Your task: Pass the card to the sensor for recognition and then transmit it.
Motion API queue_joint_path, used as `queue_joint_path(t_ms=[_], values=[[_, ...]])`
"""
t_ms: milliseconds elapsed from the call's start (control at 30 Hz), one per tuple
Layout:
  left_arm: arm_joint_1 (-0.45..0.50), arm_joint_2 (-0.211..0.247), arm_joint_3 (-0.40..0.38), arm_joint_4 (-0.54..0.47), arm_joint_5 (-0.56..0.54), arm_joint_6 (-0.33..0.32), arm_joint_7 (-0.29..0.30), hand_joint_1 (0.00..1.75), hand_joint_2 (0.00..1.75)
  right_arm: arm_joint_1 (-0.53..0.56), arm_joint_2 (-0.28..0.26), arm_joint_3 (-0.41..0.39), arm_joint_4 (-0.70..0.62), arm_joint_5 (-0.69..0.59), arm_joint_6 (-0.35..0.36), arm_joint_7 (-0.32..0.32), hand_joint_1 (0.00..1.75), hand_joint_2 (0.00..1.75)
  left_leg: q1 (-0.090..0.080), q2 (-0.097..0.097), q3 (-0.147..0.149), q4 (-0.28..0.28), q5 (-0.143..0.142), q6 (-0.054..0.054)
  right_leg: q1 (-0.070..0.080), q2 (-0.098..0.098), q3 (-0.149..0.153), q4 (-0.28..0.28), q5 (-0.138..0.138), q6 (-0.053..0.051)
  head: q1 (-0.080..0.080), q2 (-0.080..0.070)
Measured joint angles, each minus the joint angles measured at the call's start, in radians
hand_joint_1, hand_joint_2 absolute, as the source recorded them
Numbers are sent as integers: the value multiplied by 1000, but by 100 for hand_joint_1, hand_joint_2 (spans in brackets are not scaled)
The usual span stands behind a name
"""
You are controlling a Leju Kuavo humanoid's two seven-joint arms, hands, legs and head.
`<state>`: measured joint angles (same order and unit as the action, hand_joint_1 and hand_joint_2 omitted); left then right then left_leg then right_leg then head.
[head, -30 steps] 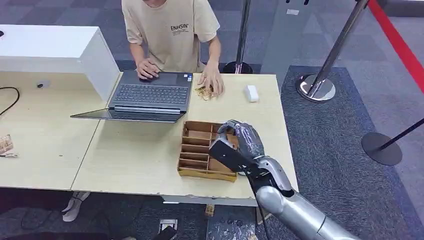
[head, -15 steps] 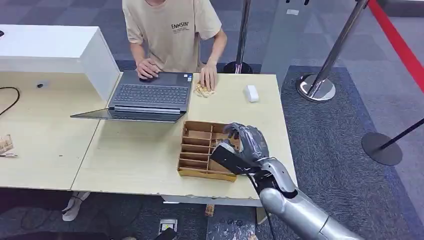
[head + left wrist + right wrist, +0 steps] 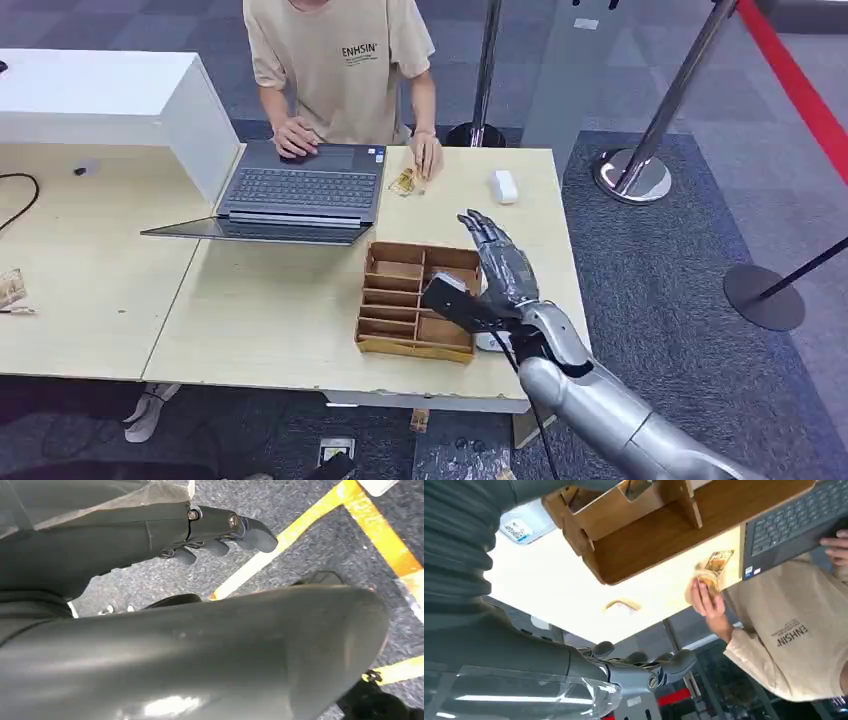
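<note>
Right hand (image 3: 497,268) has lifted off the tray (image 3: 400,300) at frame centre, fingers now spread and empty, so no card is held yet; left hand (image 3: 215,530) hangs with fingers loosely curled, empty.

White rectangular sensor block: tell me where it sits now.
In the head view, the white rectangular sensor block lies near the light wooden table's far right edge, right of the person's hand and beyond the brown wooden divided tray.

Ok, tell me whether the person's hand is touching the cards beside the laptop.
Touching. In the right wrist view the person's hand has its fingertips on the cards lying on the table; the head view agrees, with the fingers resting at the cards' edge.
</note>
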<state>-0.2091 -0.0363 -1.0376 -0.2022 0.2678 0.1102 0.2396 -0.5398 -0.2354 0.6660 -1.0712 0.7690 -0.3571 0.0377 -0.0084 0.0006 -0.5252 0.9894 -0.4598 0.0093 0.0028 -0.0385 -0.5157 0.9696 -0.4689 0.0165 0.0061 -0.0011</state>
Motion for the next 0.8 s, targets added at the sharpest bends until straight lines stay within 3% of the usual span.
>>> queue_joint_path(t_ms=[67, 100, 133, 500, 700, 767, 800], values=[[-2, 1, 3, 0, 2, 0, -10, 0, 0, -3, 5, 8, 7, 6, 16, 22, 99, 175, 0, 0, 0, 0, 0, 0, 0, 0, 0, 0, 0, 0, 0, 0], [-2, 1, 5, 0, 2, 0, -11, 0, 0, -4, 6, 11, 10, 5, 17, 26, 120, 175, 0, 0, 0, 0, 0, 0, 0, 0, 0, 0, 0, 0, 0, 0], [-3, 1, 5, 0, 2, 0, -9, 0, 0, -4, 6, 13, 14, 5, 16, 26, 124, 175, 0, 0, 0, 0, 0, 0, 0, 0, 0, 0, 0, 0, 0, 0], [0, 2, 7, 0, -14, 1, 10, 0, 0, -7, 6, 15, 68, -16, 0, 2, 138, 175, 0, 0, 0, 0, 0, 0, 0, 0, 0, 0, 0, 0, 0, 0], [-1, 2, 9, 0, -18, -1, 12, 0, 0, -11, 6, 15, 85, -20, -2, -4, 134, 175, 0, 0, 0, 0, 0, 0, 0, 0, 0, 0, 0, 0, 0, 0], [0, 2, 10, 0, -20, -1, 16, 0, 0, -14, 5, 14, 94, -24, -4, -14, 119, 175, 0, 0, 0, 0, 0, 0, 0, 0, 0, 0, 0, 0, 0, 0], [0, 2, 10, 0, -19, -1, 16, 0, 0, -15, 5, 14, 100, -25, -5, -17, 89, 175, 0, 0, 0, 0, 0, 0, 0, 0, 0, 0, 0, 0, 0, 0]])
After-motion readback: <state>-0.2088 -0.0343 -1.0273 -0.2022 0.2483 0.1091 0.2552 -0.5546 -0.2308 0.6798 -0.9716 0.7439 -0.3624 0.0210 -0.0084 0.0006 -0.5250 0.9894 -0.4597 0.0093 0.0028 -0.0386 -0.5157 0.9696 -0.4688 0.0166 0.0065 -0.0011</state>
